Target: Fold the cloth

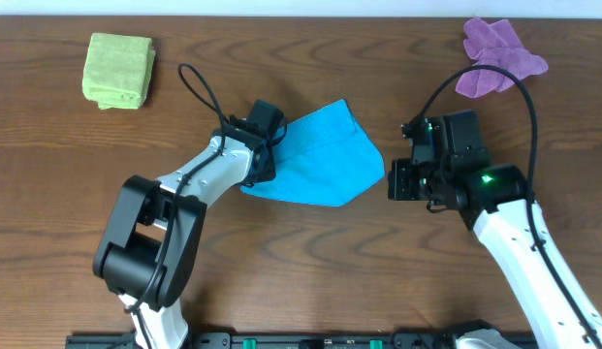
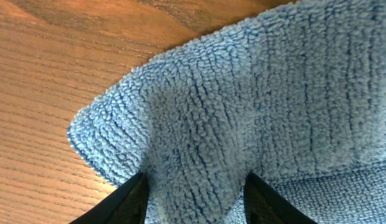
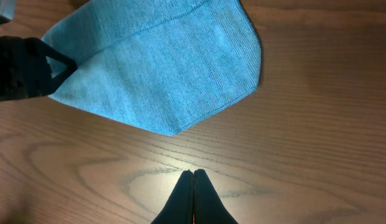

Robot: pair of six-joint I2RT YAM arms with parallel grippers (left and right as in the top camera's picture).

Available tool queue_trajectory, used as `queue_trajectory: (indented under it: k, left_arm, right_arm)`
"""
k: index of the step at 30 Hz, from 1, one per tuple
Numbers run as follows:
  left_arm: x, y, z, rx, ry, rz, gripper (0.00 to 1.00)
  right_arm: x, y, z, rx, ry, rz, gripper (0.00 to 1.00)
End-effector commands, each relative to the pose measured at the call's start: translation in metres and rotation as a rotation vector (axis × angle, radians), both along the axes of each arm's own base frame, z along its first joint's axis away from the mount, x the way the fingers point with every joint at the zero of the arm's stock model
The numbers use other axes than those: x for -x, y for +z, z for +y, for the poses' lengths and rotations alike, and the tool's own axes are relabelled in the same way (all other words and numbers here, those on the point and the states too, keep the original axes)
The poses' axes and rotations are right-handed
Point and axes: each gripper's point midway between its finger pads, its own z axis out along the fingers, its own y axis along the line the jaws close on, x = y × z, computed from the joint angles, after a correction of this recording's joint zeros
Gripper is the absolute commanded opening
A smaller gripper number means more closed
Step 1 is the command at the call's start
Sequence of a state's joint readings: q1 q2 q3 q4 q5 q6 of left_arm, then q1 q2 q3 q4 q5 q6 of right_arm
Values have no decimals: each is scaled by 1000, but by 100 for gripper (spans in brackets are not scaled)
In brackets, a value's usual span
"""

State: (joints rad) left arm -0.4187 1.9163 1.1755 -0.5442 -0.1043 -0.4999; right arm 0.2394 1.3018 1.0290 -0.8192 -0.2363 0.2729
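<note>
The table (image 1: 310, 252) lies bare between the cloth (image 1: 325, 155) and the closed right jaws, which hang just off its right corner, so that side is free to pass. The left arm (image 1: 199, 179) and the left jaws, parted astride the cloth's left edge, block that side. Behind the cloth the wood is free. The lime-green cloth (image 1: 118, 70) and purple cloth (image 1: 499, 53) sit well apart at the far corners.
</note>
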Motion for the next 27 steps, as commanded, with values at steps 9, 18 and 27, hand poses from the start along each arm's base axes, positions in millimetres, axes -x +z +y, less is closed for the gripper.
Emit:
queue_trajectory:
  k: [9,18,27]
  left_arm:
    - [-8,21,2,6,4,-58,44]
    - [-9,18,12,-56,-6,-58,46]
    - [-10,18,12,-54,-5,-65,29]
  right_arm:
    - [2,1,-1,1,15,-6,1]
    - [3,1,-1,1,15,-4,2]
    - [2,1,-1,1,15,-5,1]
